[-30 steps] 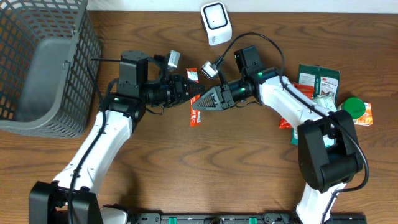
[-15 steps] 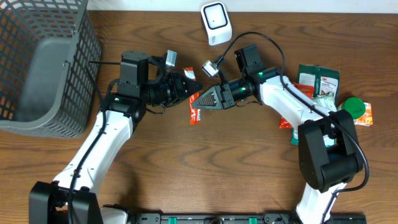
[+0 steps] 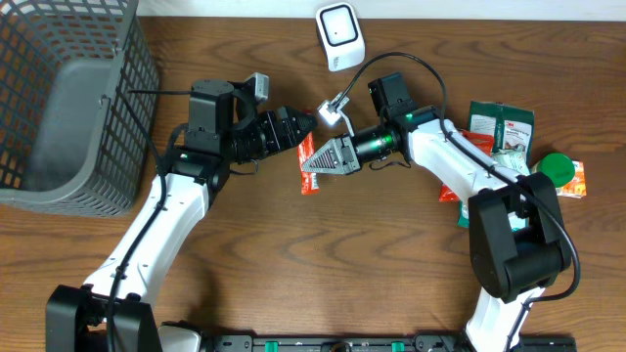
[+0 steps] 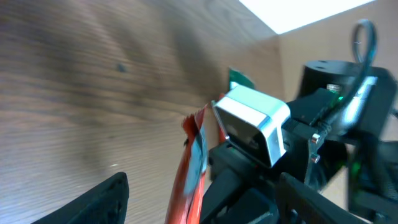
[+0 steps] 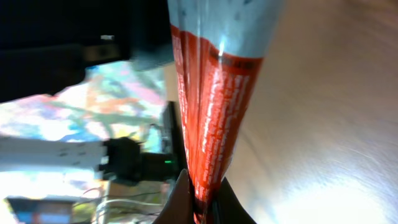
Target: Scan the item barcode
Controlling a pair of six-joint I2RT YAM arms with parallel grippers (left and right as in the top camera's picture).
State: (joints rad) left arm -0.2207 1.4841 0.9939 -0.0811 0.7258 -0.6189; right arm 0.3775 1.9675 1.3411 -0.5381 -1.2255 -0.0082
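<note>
Red packet (image 3: 311, 184): hanging at table centre, long axis pointing roughly toward the scanner (image 3: 339, 36).
Right gripper (image 3: 307, 164): pinching the packet's edge, sitting nearer of the 2.
Left gripper (image 3: 301, 127): standing wide, holding nothing, just beside the packet.
Room: lying open toward scanner; basket (image 3: 59, 108) well apart.

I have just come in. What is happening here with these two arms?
The right gripper is shut on a red packet, pinching it by its long edge above the middle of the table. The left gripper stands open close beside it and holds nothing. The white scanner sits at the far edge, and the packet is not yet in front of it. Other items lie in a pile on the robot's right.
</note>
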